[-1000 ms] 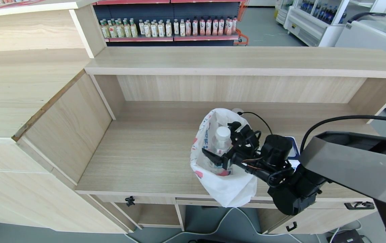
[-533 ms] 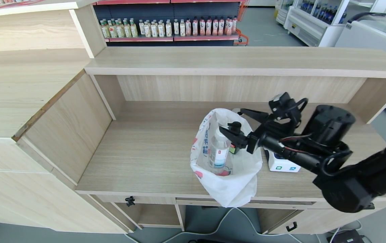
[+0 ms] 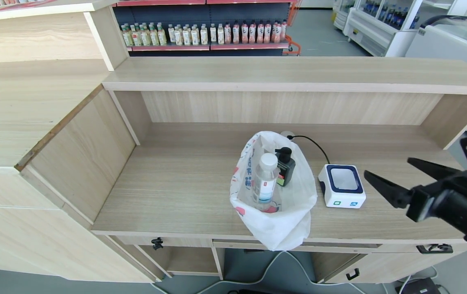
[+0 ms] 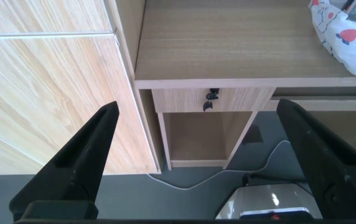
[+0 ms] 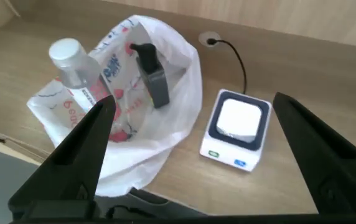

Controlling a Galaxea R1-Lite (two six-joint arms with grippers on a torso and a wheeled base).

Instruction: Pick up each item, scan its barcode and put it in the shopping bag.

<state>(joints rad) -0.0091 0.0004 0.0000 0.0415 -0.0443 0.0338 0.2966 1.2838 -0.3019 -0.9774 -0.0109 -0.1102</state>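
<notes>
Withdrawn from the shopping bag, right gripper gapes empty; left wrist view shows left gripper spread too.

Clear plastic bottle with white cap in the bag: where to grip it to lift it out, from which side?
The clear plastic bottle stands upright, the white shopping bag walls around its body, and the dark pump bottle crowds its right side. So probably grip the neck just below the white cap, straight down from above.
</notes>
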